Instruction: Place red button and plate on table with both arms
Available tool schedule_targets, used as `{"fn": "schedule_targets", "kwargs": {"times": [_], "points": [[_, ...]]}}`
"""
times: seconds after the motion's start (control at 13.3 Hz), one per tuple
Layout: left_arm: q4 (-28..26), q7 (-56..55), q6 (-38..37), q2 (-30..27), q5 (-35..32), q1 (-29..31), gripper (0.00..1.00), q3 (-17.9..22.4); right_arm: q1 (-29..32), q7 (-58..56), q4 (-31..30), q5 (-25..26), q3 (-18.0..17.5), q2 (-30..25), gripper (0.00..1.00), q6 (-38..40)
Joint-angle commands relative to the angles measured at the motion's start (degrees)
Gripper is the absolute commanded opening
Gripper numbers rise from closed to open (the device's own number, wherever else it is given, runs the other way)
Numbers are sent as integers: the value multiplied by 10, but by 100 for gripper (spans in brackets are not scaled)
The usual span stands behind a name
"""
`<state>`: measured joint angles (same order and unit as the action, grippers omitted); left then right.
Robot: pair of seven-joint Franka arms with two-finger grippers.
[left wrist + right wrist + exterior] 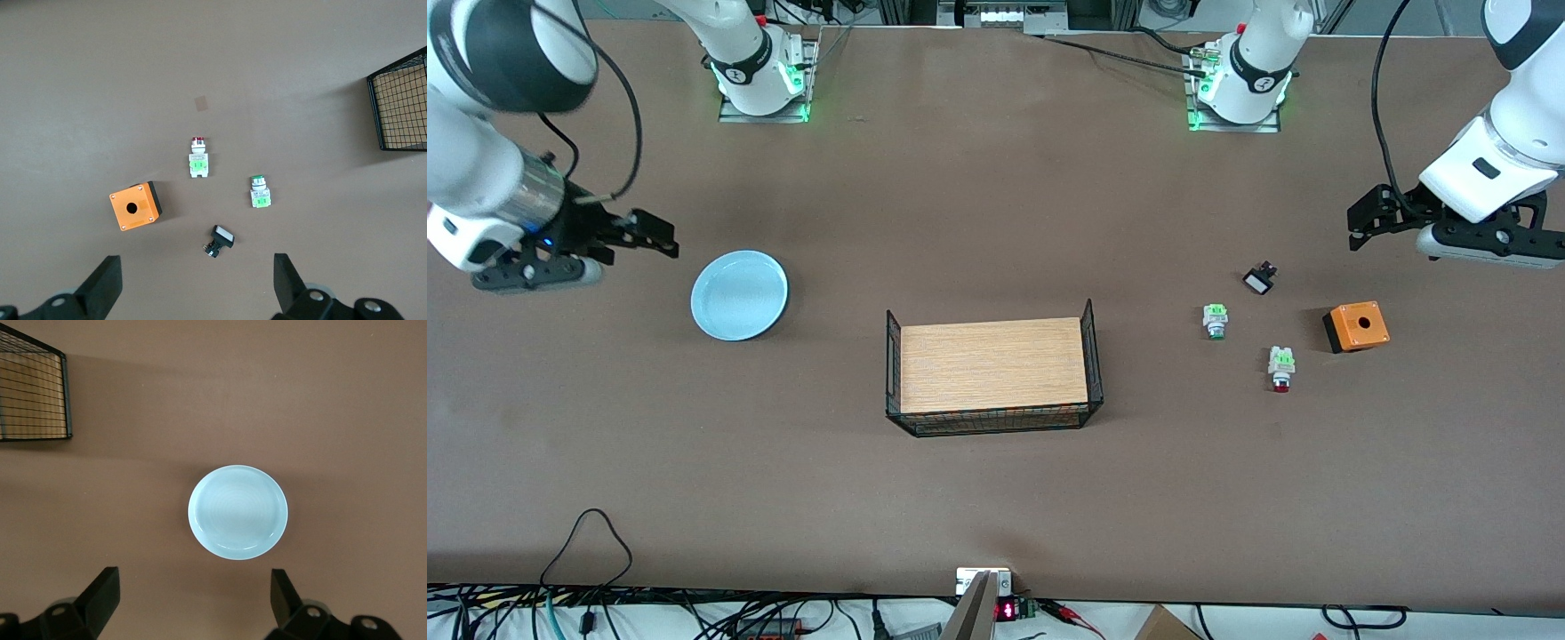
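Observation:
The pale blue plate [738,295] lies flat on the brown table [996,213] toward the right arm's end. It also shows in the right wrist view [238,512]. My right gripper [654,236] hangs open and empty in the air beside the plate [193,603]. The red button [1281,369] lies on its side on the table toward the left arm's end. It also shows in the left wrist view [198,160]. My left gripper [1356,227] is open and empty, up in the air near the small parts [197,287].
A green-tipped switch [1215,321], a black-and-white part [1260,279] and an orange box [1356,326] lie around the red button. A wood-topped platform with black mesh sides [993,364] stands mid-table.

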<state>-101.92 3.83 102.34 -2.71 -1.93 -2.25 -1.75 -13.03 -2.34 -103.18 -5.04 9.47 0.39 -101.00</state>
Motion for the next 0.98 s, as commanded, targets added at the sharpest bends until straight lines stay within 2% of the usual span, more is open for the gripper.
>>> {"fn": "schedule_targets", "kwargs": {"times": [0.0,0.38,0.68,0.83,0.9], "points": [[15,8,-14,5,2,-2,100,1,-1,32,-1,19,-7,-35,100,23],[15,8,-14,5,2,-2,100,2,-2,109,-1,33,-11,-77,100,48],[15,8,-14,5,3,-2,100,2,-2,135,7,31,-31,-80,100,50],[15,8,-14,5,3,-2,100,2,84,130,44,28,-130,-71,100,60],[15,8,-14,5,3,-2,100,2,98,131,64,30,-147,-58,100,72]]}}
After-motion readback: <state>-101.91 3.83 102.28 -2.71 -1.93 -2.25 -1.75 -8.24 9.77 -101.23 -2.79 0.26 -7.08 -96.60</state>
